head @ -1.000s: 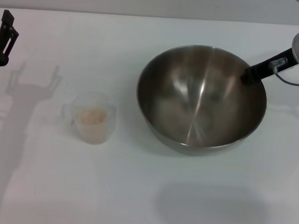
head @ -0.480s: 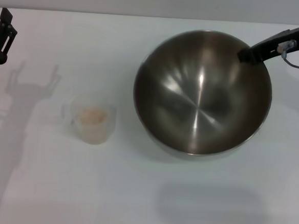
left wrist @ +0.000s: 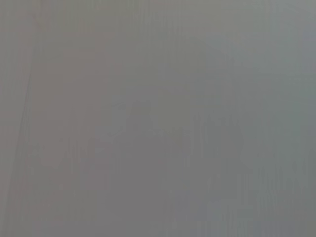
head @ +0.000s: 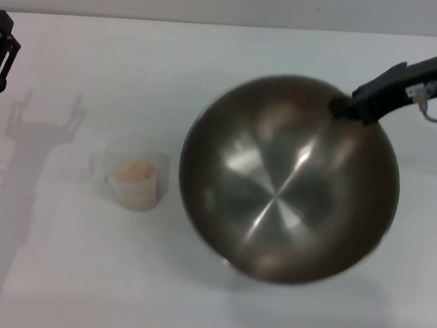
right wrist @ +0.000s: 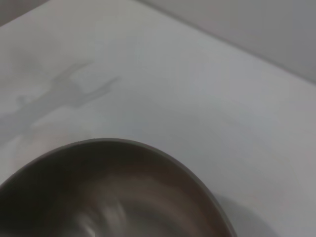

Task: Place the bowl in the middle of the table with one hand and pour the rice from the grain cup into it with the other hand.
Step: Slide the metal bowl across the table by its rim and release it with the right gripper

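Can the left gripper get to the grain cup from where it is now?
Probably yes. The left gripper hangs at the table's far left, and only bare tabletop shows between it and the grain cup.

No text, label, brand, number or sign could be read anywhere in these views. The bowl (head: 288,180), the grain cup (head: 134,173) and the table (head: 83,275) all showed plain, unmarked surfaces.

You can't see the right gripper's (head: 341,106) fingertips: they end at the bowl's (head: 285,176) far rim. The bowl's lower part runs off the right wrist picture (right wrist: 113,192). The left gripper (head: 0,47) is cut by the head picture's edge. The left wrist picture is featureless grey.
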Available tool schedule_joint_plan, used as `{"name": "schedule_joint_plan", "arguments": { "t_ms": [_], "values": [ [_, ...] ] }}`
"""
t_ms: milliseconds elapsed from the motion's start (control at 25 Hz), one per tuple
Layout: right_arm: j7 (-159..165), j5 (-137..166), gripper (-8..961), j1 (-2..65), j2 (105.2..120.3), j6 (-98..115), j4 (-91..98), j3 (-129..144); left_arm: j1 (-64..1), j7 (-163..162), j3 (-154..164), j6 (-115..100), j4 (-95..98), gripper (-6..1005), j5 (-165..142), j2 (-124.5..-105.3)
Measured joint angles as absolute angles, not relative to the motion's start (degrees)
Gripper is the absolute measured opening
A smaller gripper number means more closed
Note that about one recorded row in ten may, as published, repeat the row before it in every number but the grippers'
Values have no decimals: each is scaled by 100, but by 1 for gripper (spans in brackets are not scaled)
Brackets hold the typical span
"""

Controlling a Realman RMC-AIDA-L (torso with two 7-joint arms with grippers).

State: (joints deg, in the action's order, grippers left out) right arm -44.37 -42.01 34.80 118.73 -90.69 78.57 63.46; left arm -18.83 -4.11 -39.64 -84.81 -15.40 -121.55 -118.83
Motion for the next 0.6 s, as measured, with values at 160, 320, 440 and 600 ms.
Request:
{"name": "schedule_joint_plan", "arguments": {
  "t_ms": [160,320,440,600],
  "values": [
    [-4592,-4335,27,3503,11886,-9193,7695,6523,-1881,-418,-3964,-8483,-1539,841,-12155,-11888],
    [-4613,-4425,29,3595,11888,-9151,7330,6778,-1866,-420,-3964,-8513,-1545,841,-12155,-11892],
    [-4614,-4444,31,3655,11893,-9138,7154,6831,-1858,-422,-3963,-8527,-1549,841,-12155,-11892],
    [-4615,-4448,33,3755,11894,-9124,6878,6887,-1851,-422,-3963,-8547,-1554,841,-12155,-11892]
  ]
}}
